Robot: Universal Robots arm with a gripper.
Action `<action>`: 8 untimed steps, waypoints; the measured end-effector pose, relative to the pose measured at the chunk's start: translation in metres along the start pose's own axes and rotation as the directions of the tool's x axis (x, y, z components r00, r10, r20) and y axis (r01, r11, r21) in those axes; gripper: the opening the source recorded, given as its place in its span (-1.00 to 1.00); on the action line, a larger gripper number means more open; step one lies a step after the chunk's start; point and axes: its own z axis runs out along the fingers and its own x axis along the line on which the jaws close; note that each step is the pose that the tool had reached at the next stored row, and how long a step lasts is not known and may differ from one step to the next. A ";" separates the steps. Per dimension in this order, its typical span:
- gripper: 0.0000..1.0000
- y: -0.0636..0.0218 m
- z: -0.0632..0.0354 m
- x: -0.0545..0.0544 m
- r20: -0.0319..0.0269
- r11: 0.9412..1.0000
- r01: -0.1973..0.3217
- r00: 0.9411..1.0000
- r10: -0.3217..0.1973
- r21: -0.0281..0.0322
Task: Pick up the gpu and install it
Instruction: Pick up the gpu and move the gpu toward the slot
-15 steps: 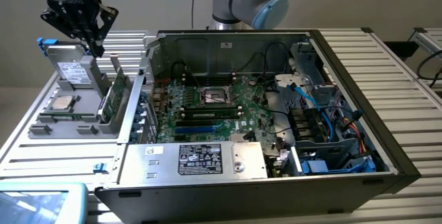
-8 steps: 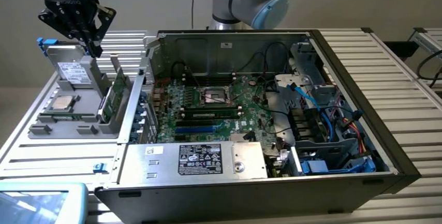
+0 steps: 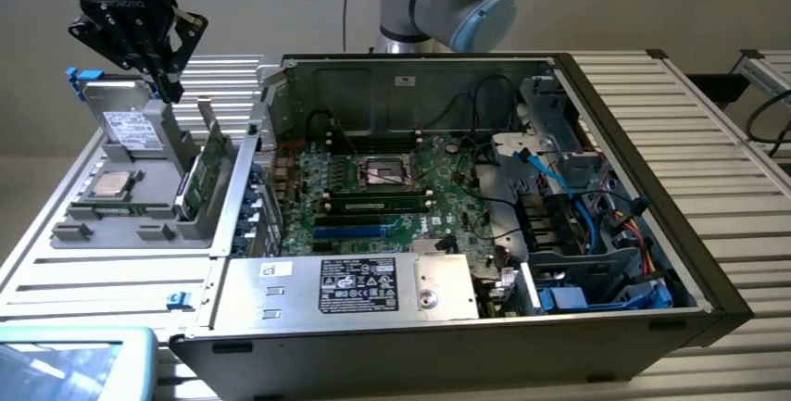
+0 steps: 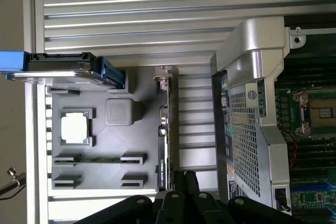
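Approach stage of the pick, by my read: gripper (image 3: 166,92) hangs at 10 o'clock in the exterior view, jaws pinched narrow and holding nothing, tips just beside the upright hard drive (image 3: 130,128). Below it sits the grey parts tray (image 3: 111,231) with a processor chip (image 3: 115,183) lying flat. At 4 o'clock from the fingertips is the gpu (image 3: 195,183), standing on edge along the tray's case-side rim, untouched. Across at centre is the open computer case (image 3: 408,72), its motherboard (image 3: 458,188) exposed, blue expansion slots (image 3: 352,231) vacant at 6 o'clock of the CPU socket (image 3: 385,174). I'd say a grasp calls for parted jaws squared over the card's top edge.
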 end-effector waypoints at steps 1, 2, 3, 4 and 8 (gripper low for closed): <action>-0.76 0.0000 0.0000 0.000 0.000 1.000 0.000 1.000 0.000 0.000; -0.72 0.0000 0.0000 0.000 0.000 1.000 0.000 1.000 0.000 0.000; -0.72 0.0000 0.0000 0.000 0.000 1.000 0.000 1.000 0.000 0.000; -0.61 0.0000 0.0000 0.000 0.000 1.000 0.000 1.000 0.000 0.000; -0.25 0.0000 0.0000 0.000 0.000 1.000 0.000 1.000 0.000 0.000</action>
